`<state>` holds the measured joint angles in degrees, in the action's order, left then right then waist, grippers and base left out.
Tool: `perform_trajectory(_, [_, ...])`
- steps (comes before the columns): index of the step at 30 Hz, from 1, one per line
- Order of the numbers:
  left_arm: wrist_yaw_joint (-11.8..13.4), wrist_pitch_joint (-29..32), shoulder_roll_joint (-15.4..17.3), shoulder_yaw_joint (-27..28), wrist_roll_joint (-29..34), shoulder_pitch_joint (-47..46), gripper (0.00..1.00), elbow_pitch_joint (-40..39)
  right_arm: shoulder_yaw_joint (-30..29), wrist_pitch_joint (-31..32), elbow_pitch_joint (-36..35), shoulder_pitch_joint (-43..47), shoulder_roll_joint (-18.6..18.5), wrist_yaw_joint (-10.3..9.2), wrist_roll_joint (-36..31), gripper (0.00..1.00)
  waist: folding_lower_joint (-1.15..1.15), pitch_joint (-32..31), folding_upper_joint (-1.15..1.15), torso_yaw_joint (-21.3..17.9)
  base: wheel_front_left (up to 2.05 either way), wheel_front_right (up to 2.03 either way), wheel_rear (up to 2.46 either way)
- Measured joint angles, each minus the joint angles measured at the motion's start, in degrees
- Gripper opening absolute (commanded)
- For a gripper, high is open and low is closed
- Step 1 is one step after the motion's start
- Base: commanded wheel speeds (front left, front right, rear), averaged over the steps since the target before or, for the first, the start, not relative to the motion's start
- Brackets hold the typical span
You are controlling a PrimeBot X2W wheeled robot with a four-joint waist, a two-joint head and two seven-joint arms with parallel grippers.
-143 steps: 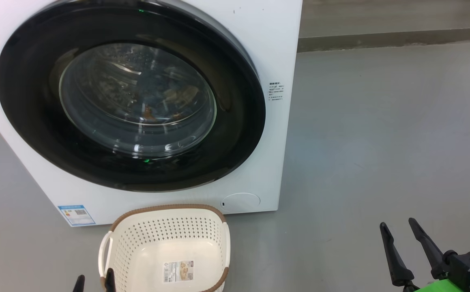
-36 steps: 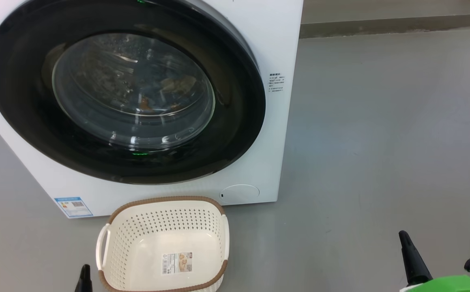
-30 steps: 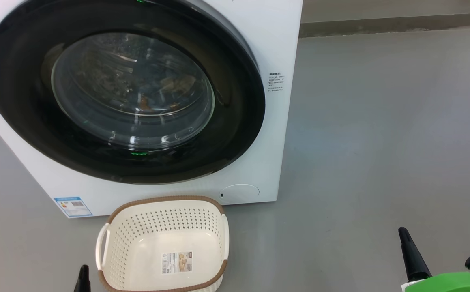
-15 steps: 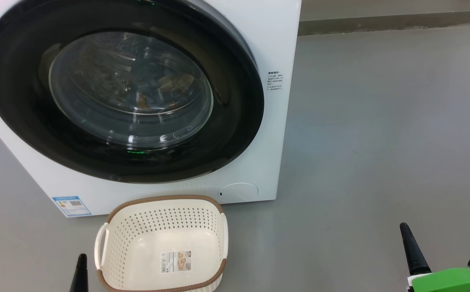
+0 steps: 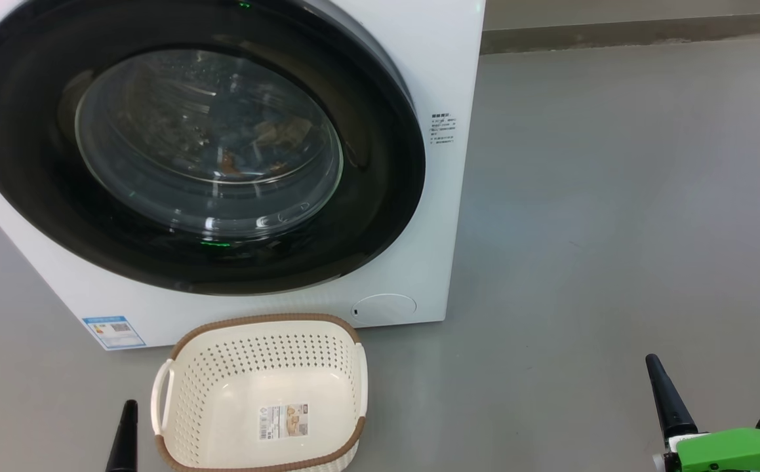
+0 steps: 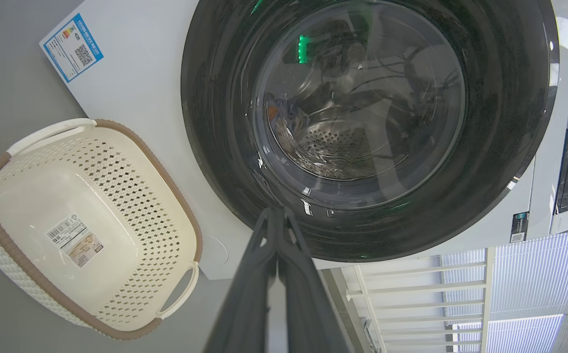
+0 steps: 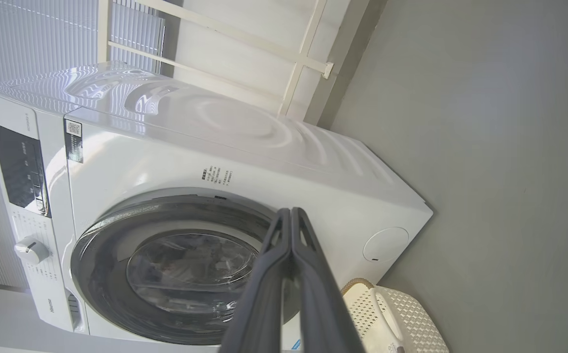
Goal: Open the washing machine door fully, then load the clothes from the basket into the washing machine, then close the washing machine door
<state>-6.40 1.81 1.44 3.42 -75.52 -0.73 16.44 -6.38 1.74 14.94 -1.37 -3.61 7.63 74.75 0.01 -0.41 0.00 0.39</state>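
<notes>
Head view has the washing machine (image 5: 445, 78) standing on the grey floor (image 5: 616, 196) with the washing machine door (image 5: 380, 196) shut flat against its front. Behind the door's glass window the clothes (image 5: 268, 137) lie inside the washing machine's drum. They show as bluish cloth with orange-brown patches, blurred by reflections.

The basket (image 5: 261, 321) sits on the floor just in front of the washing machine, below the door's lower edge and close up against the white front panel. A label sticker (image 5: 284, 421) shows on its bare bottom. A blue label sticker (image 5: 113, 331) marks the washing machine's lower left front corner, and a round cover (image 5: 385, 308) sits low on its front at the right.

The left claw (image 5: 124, 432) hangs in front of the washing machine, near its lower left corner and beside the basket's handle without touching it. In the left wrist view its two fingers (image 6: 259, 274) are clenched together with nothing between them, tips pointing at the door's lower rim.

The right claw (image 5: 665, 393) hangs over bare floor, well off to the right of the washing machine. In the right wrist view it is likewise clenched on nothing, tip against tip. That view also shows the washing machine's dark control panel (image 7: 19, 166) and dial (image 7: 31, 250).
</notes>
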Motion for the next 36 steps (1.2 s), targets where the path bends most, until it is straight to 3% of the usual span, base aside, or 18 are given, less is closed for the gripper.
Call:
perform_trajectory(27, [-0.5, 4.3, 0.3, 1.1, -16.3, -2.6, 0.00, -0.7, -1.5, 4.3, 0.5, -2.4, 0.8, -0.07, 16.8, 0.00, 0.00, 0.6, 0.00, -0.4, 0.00, 0.00, 0.00])
perform_trajectory(36, [-0.5, 4.3, 0.3, 1.2, -16.5, -3.3, 0.00, -0.8, -1.5, 4.3, 0.5, -2.5, 0.9, -0.08, 17.2, 0.00, 0.00, 0.6, 0.00, -0.4, 0.00, 0.00, 0.00])
